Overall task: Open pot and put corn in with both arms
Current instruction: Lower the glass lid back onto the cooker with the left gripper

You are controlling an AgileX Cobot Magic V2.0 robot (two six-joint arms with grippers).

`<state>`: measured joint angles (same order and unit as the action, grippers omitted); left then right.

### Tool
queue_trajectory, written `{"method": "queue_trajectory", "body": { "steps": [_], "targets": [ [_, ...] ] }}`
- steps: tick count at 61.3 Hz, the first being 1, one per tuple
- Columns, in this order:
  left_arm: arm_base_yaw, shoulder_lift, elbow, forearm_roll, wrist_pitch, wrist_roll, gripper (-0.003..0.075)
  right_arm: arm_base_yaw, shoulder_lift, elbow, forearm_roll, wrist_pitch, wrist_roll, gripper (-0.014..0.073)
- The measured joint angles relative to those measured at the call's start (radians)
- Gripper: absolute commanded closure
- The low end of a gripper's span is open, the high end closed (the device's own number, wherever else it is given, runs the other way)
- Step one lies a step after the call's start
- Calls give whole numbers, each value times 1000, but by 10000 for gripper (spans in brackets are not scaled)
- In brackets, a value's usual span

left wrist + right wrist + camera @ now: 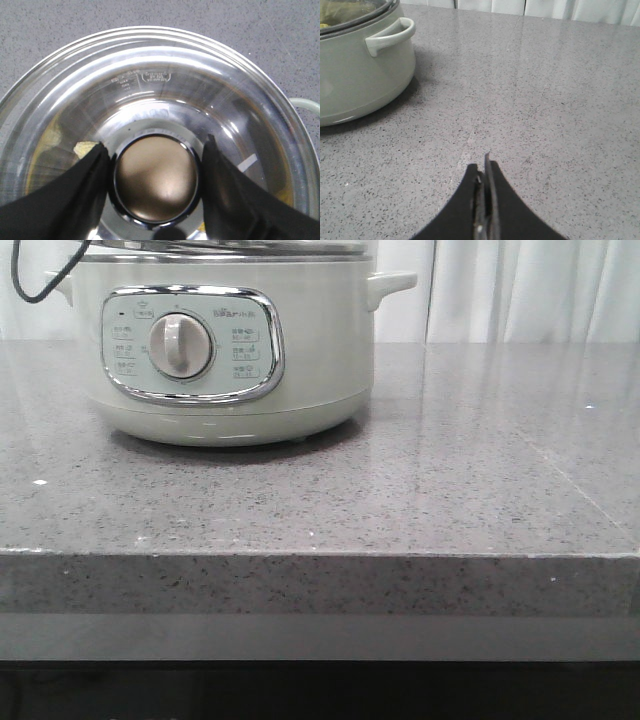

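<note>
Front camera low, wrist cameras closer; all share the pot [225,350].

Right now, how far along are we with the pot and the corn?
Yellow shows through the glass lid, so the corn looks already inside the pot. The left gripper straddles the lid knob; whether it grips is unclear. The right gripper is shut, empty.

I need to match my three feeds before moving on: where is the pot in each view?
Front: the pot stands upper left on the counter, dial forward, top cropped.
Left wrist: seen from above; its glass lid fills the picture, and the left gripper straddles the knob.
Right wrist: upper left corner, only its side shows.
Shared landmark: the pot's right handle, seen in the right wrist view and, likely, at the left wrist view's edge.
</note>
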<state>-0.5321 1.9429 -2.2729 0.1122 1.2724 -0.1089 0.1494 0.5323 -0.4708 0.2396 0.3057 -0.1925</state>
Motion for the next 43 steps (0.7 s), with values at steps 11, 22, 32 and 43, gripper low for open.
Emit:
{"method": "queue_trajectory", "body": {
  "steps": [11, 22, 32, 43],
  "targets": [
    [0, 1, 0, -4, 6, 0, 512, 0, 0, 0, 0, 0, 0, 714],
    [0, 1, 0, -15, 16, 0, 512, 0, 0, 0, 0, 0, 0, 714],
    [0, 1, -1, -15, 18, 0, 507, 0, 0, 0, 0, 0, 0, 714],
    [0, 7, -2, -15, 18, 0, 507, 0, 0, 0, 0, 0, 0, 714]
  ]
}}
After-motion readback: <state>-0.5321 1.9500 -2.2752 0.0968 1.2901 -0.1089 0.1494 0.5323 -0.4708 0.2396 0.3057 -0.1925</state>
